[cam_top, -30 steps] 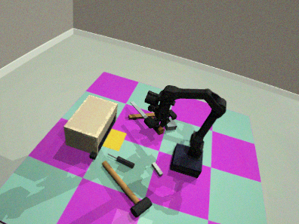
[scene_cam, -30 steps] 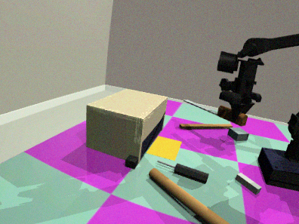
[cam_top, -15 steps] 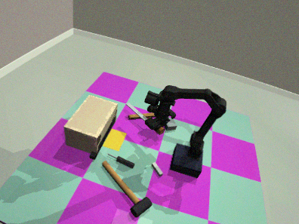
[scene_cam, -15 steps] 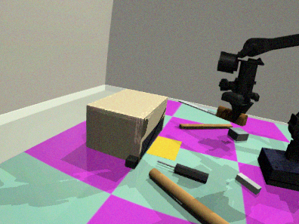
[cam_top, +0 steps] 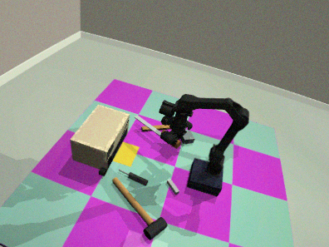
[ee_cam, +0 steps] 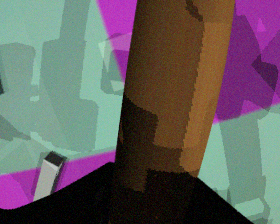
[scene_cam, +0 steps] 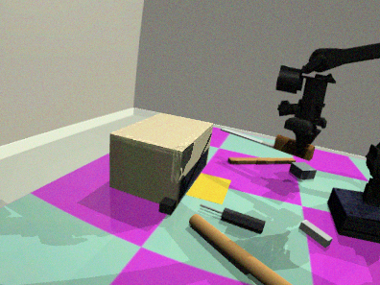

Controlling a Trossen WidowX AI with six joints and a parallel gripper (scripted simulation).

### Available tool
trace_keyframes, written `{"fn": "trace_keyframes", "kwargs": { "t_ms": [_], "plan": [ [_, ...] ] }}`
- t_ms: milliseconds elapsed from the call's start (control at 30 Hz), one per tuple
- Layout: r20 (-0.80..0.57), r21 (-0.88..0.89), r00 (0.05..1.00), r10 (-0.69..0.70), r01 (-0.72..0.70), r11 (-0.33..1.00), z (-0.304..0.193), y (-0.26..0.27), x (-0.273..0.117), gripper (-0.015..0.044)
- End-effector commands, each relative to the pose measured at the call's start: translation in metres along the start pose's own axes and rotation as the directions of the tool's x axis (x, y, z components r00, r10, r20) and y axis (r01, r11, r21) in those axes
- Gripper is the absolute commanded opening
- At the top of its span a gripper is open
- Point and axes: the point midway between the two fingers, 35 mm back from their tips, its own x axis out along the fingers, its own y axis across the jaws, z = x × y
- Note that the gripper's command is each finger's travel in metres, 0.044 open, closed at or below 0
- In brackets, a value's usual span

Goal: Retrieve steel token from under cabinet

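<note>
The beige cabinet (cam_top: 97,125) (scene_cam: 141,167) stands at the left, its vent side dark. The yellow marked area (cam_top: 126,154) (scene_cam: 209,189) lies in front of it with nothing on it. The steel token cannot be made out in any view. My gripper (cam_top: 171,139) (scene_cam: 300,150) is shut on the brown handle (ee_cam: 172,75) of a tool with a long, flat metal blade (cam_top: 145,125) (scene_cam: 247,136). The tool is held above the table, its blade pointing toward the cabinet's far end. The blade is out of the wrist view.
A wooden stick (cam_top: 151,128) (scene_cam: 259,160) and a grey block (cam_top: 188,138) (scene_cam: 302,171) lie near the gripper. A dark-handled thin tool (cam_top: 138,179) (scene_cam: 243,221), a pale bar (cam_top: 173,187) (scene_cam: 315,233) (ee_cam: 45,182) and a mallet (cam_top: 133,201) (scene_cam: 232,249) lie nearer the cameras. A black block (cam_top: 103,170) (scene_cam: 168,205) is at the cabinet's near corner.
</note>
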Motion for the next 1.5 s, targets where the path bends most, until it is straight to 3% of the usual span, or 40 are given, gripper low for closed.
{"fn": "trace_keyframes", "kwargs": {
  "t_ms": [0,1467],
  "plan": [
    [0.007,-0.042,1.0,-0.007,0.007,0.999,0.0008,-0.0009,-0.0006,0.0],
    [0.007,-0.382,1.0,-0.007,0.009,0.924,-0.0001,-0.0001,-0.0006,0.0]
  ]
}}
